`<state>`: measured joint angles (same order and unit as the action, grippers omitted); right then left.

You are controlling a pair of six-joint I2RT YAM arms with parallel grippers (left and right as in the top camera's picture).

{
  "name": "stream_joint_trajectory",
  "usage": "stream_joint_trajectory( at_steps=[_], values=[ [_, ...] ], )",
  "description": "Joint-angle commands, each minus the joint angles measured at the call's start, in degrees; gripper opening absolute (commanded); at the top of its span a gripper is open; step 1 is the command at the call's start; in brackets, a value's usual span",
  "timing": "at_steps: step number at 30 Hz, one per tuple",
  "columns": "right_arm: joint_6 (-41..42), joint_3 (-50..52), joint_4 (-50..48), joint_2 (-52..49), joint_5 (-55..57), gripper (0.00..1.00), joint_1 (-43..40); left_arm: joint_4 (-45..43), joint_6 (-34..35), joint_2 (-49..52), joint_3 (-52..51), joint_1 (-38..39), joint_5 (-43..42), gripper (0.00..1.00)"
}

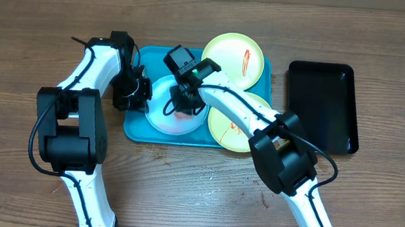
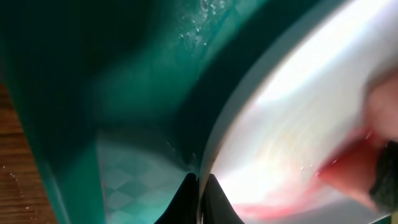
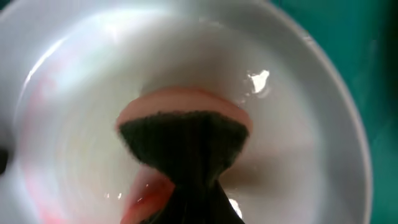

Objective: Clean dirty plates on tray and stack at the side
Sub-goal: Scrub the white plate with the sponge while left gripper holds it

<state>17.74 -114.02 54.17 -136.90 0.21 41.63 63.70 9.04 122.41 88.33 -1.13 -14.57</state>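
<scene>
The teal tray (image 1: 136,131) holds three plates. The pale blue plate (image 1: 159,117) lies at its left, smeared red; it also shows in the left wrist view (image 2: 298,112) and the right wrist view (image 3: 298,81). My left gripper (image 1: 143,92) is shut on this plate's left rim (image 2: 200,186). My right gripper (image 1: 182,106) is shut on a pink sponge with a dark scouring face (image 3: 183,134), pressed into the plate's middle. One yellow-green plate (image 1: 235,57) with a red streak lies at the tray's back right. Another (image 1: 225,126) lies at the front right, partly under my right arm.
A black tray (image 1: 322,105) stands to the right of the teal tray on the wooden table (image 1: 181,192). The teal tray wall shows close in the left wrist view (image 2: 74,93).
</scene>
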Motion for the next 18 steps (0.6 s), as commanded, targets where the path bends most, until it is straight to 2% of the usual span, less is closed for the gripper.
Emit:
stream_joint_trajectory(
  at_steps=[1,6,11,14,18],
  values=[
    [-0.2,-0.4,-3.5,-0.6,5.6,0.04,-1.1,0.5,0.2,0.5,0.6,-0.3,1.0,0.04],
    [-0.2,-0.4,-7.3,-0.6,-12.7,0.04,-1.1,0.5,0.2,0.5,0.6,-0.3,1.0,0.04],
    [-2.1,-0.4,-5.0,-0.6,-24.0,0.04,-0.8,0.5,0.2,0.5,0.6,-0.3,1.0,0.04],
    [-4.3,-0.4,-0.7,-0.6,-25.6,0.04,-0.8,0.5,0.2,0.5,0.6,-0.3,1.0,0.04],
    [-4.7,-0.4,5.1,-0.6,-20.1,0.04,-1.3,0.3,0.1,0.5,0.6,-0.3,1.1,0.04]
  ],
)
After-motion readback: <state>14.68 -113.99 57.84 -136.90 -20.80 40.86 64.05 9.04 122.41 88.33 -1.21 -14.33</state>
